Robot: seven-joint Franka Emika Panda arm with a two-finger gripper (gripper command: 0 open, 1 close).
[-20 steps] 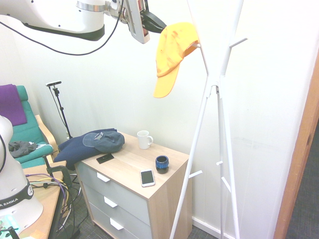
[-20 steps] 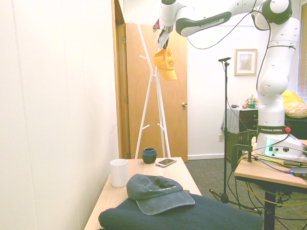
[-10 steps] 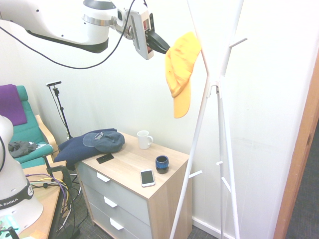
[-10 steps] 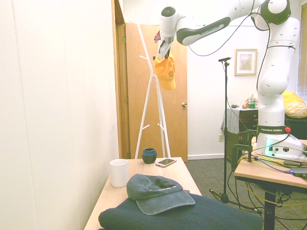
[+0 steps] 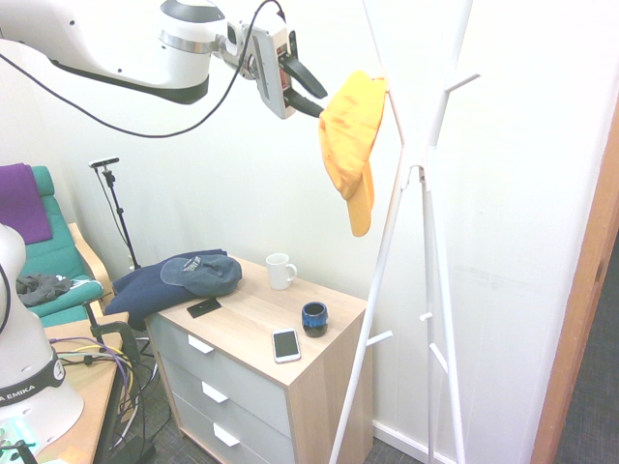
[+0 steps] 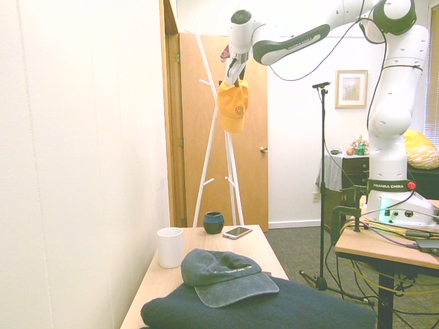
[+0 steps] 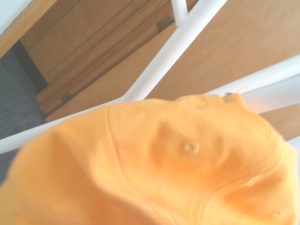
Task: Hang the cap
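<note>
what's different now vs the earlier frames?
The hand has opened: its fingers, together on the yellow cap before, now stand apart, so it has apparently let go. The cap has dropped lower over the last second and now hangs at the coat rack. Unchanged: blue cap, mug, phone and blue cup.

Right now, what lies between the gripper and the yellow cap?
Nothing visible: in the first exterior view, the open gripper's lower finger reaches the cap with no gap showing.
</note>
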